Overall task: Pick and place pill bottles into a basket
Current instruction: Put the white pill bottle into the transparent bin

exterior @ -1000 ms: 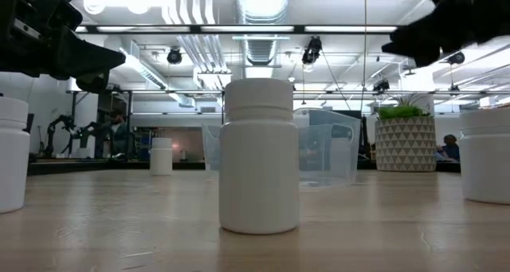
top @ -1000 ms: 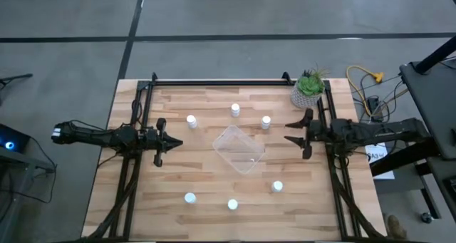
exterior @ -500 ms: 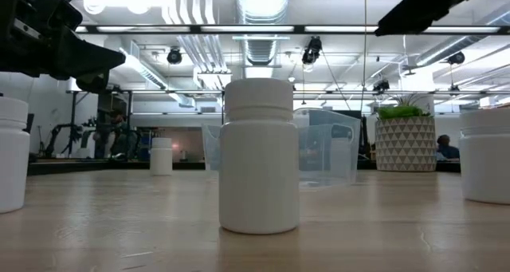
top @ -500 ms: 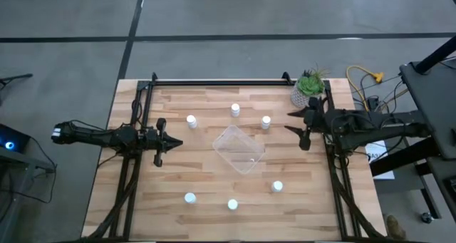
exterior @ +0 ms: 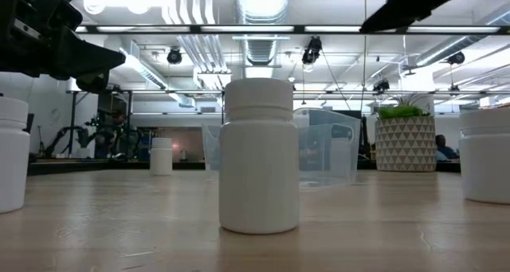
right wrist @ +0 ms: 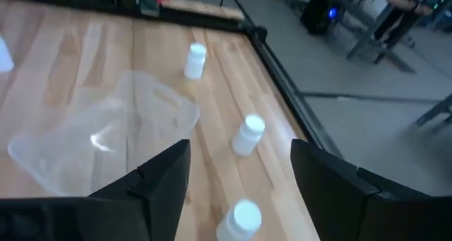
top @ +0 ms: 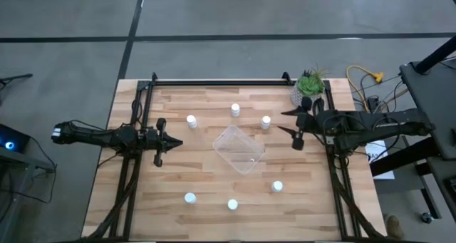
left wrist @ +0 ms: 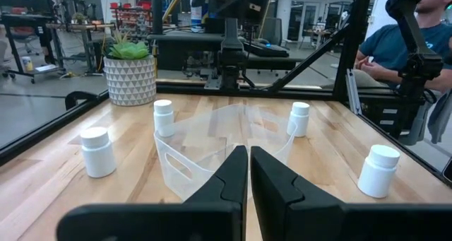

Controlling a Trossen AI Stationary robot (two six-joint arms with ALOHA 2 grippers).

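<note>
High view: a clear plastic basket (top: 239, 149) sits empty at the middle of the wooden counter (top: 206, 200), ringed by six white pill bottles (top: 191, 120), all standing upright on the wood and none inside. Three stand in a loose row on the far side of the basket, toward the potted plant (top: 308, 88) at the counter's far right corner; three more stand on the near side, spread about evenly apart. The right pincer (top: 298, 126) hangs above the counter just right of the basket and near the closest far-row bottle (top: 266, 121), its fingers spread and holding nothing. The left pincer (top: 165, 143) waits over the counter's left side, well apart from the basket, fingers pressed together and empty. Left wrist view: a seated person (left wrist: 395, 46) is visible beyond the counter's edge.
</note>
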